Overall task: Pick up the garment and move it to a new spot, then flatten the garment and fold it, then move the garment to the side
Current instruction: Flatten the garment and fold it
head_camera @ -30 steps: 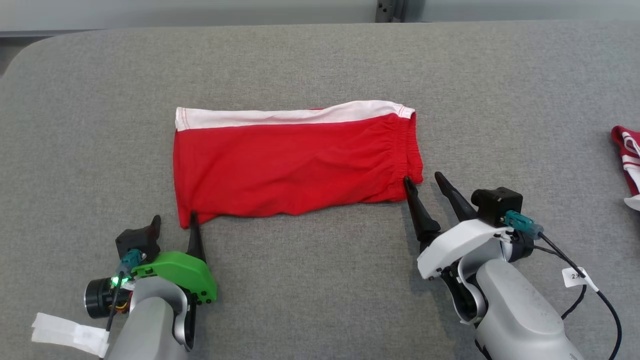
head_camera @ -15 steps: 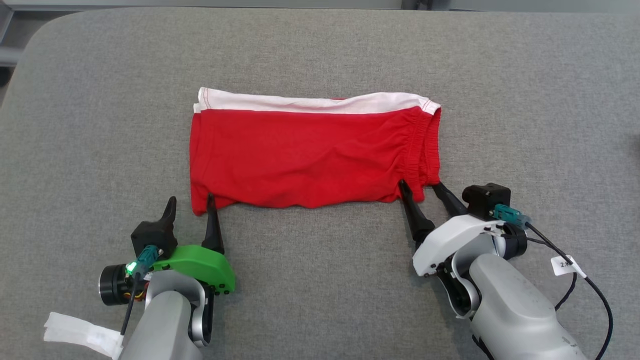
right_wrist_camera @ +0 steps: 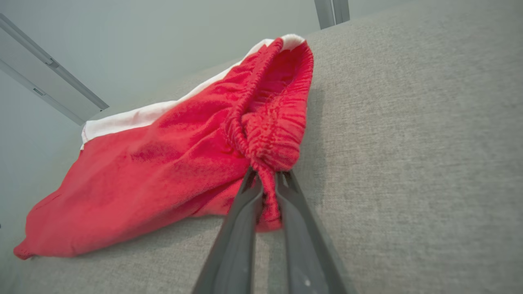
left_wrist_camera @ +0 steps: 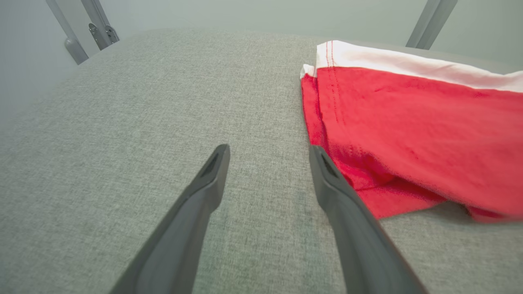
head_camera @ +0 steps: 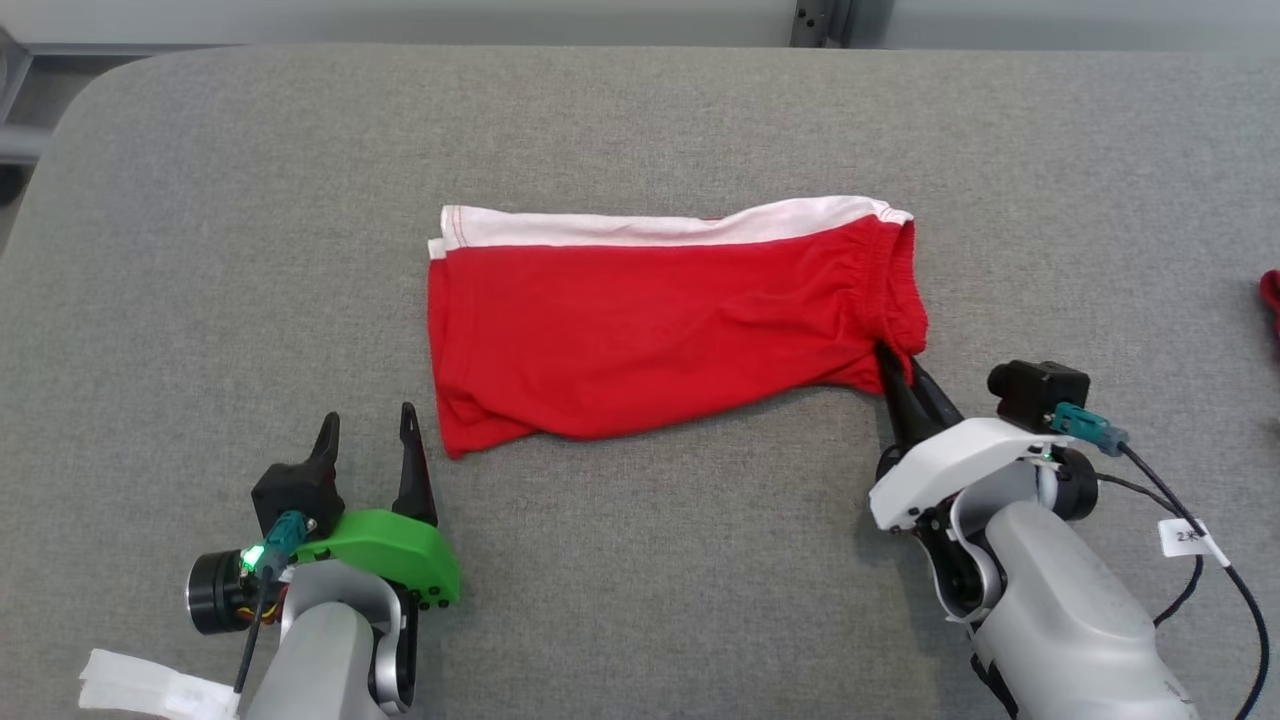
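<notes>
A folded pair of red shorts (head_camera: pixel 650 330) with a white stripe along the far edge lies on the grey table (head_camera: pixel 640 120). My right gripper (head_camera: pixel 900 365) is shut on the near corner of the elastic waistband (right_wrist_camera: pixel 267 163), which bunches between the fingers and lifts slightly. My left gripper (head_camera: pixel 365 425) stands open just left of the shorts' near left corner (left_wrist_camera: pixel 367 192), its fingers resting over bare cloth surface and not touching the garment.
A bit of another red garment (head_camera: pixel 1270 295) peeks in at the table's right edge. Metal frame posts (head_camera: pixel 820 22) stand behind the table. White tape (head_camera: pixel 150 685) hangs from my left arm.
My right gripper has closed on the waistband corner and pulled it rightward. The left gripper has drawn back slightly from the left corner. The head camera also shifted.
</notes>
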Motion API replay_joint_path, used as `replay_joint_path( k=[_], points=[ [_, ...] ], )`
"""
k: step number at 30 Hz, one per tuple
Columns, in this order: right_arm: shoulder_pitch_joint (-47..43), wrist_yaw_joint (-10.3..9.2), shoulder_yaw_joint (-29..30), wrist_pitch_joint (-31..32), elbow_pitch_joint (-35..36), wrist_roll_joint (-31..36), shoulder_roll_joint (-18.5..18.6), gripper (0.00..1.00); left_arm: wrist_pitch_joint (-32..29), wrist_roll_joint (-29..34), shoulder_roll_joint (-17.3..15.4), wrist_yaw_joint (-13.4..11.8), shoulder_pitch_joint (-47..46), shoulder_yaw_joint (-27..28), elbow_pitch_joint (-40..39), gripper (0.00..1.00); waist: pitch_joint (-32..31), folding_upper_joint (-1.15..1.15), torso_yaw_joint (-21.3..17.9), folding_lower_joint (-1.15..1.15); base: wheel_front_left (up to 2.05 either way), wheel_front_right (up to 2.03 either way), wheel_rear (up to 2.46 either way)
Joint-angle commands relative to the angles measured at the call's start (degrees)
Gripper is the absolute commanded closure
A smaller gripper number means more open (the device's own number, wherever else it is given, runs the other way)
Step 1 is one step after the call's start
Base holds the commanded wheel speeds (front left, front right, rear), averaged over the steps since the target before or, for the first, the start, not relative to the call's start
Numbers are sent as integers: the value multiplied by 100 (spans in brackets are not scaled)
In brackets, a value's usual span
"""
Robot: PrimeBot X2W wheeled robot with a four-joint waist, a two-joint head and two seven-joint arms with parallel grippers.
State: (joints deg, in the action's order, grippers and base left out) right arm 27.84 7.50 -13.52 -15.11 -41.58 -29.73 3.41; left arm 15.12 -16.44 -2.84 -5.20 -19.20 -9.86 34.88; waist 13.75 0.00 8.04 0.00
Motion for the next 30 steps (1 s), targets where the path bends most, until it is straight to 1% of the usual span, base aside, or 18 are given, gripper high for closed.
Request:
replay_joint_path(
  k=[1,3,6,9,12,16,18,21,25,29,30],
  points=[
    [-90,-3,87,-6,105,65,77,100,-3,97,-15,23,125,10,-26,0,-119,0,-95,0,0,0,0],
    [-130,-2,97,-9,252,146,138,100,-3,86,-16,28,185,16,-33,0,-182,0,-137,0,0,0,0],
    [-88,-2,-111,-9,470,282,216,100,-3,72,-16,38,255,15,-31,0,-251,0,-166,0,0,0,0],
    [83,-2,-521,-9,694,445,270,100,-3,-9,-16,56,306,-61,-29,0,-316,0,-113,0,0,0,0],
    [240,-2,-1001,-9,793,491,261,100,-3,-66,-18,53,329,-193,-31,0,-362,0,44,0,0,0,0],
    [432,-2,-1550,-8,691,363,205,100,-3,-237,-18,34,348,-457,-16,0,-411,0,452,0,0,0,0],
    [541,-2,-1825,24,560,297,171,100,-3,-320,-18,2,366,-595,-8,0,-421,0,704,0,0,0,0],
    [681,-2,-2080,60,278,259,128,100,-3,-426,-17,-19,390,-863,-1,0,-406,0,1169,0,0,0,0],
    [901,-2,-2135,44,-207,276,65,100,-3,-613,-16,-90,427,-1156,-5,0,-347,0,1703,0,0,0,0],
    [1118,-2,-2051,16,-724,345,5,100,-3,-747,-14,-168,455,-1381,0,0,-276,0,2086,0,0,0,0],
    [1179,-2,-2018,5,-819,323,-11,81,-3,-776,-13,-185,457,-1423,0,0,-262,0,2155,0,0,0,0]
  ],
)
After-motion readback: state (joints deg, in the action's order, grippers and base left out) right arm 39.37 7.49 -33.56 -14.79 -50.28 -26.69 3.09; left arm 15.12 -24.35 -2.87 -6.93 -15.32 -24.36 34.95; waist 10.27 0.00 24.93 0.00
